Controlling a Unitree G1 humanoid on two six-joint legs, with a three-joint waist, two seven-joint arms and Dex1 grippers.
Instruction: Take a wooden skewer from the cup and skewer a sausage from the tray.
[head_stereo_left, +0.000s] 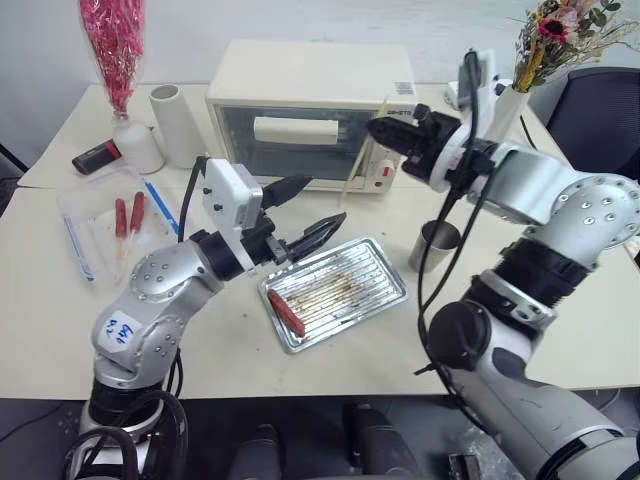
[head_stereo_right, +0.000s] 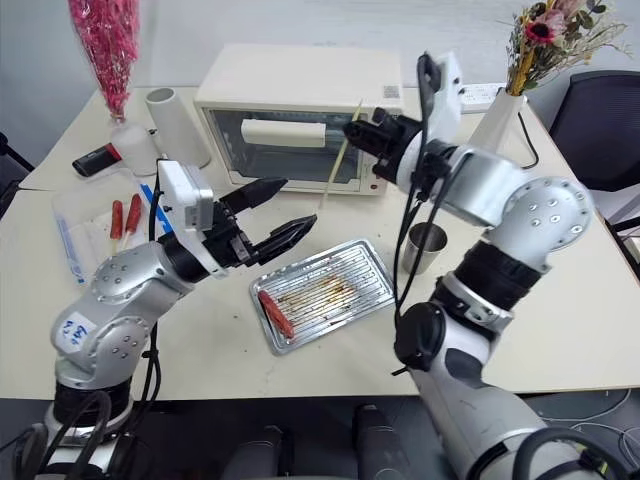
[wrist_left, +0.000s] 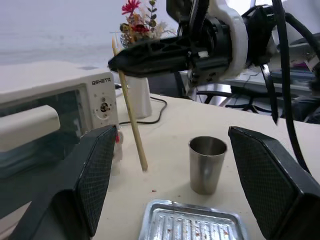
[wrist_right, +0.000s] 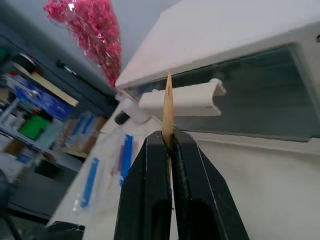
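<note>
Your R claw (head_stereo_right: 352, 130) is clamped on the wooden skewer (head_stereo_right: 337, 163), held up before the oven (head_stereo_right: 290, 115). L claw (head_stereo_right: 282, 212) gapes wide, empty, w/ tray (head_stereo_right: 345, 270) & sausage (head_stereo_right: 274, 313) below it.

A cream toaster oven (head_stereo_left: 300, 110) sits at the back of a beige table (head_stereo_left: 60, 290). To its left stand a white cylindrical cup (head_stereo_left: 178, 124) and pink dried flowers (head_stereo_left: 113, 45). A clear plastic container (head_stereo_left: 105, 225) lies nearer.

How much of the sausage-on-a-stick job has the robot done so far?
Done: the wooden skewer is out of the cup. In hand: the right gripper is shut on the skewer and holds it in the air in front of the toaster oven. Left: poking the sausage, which lies unpierced in the tray. The left gripper is open and empty.
</note>
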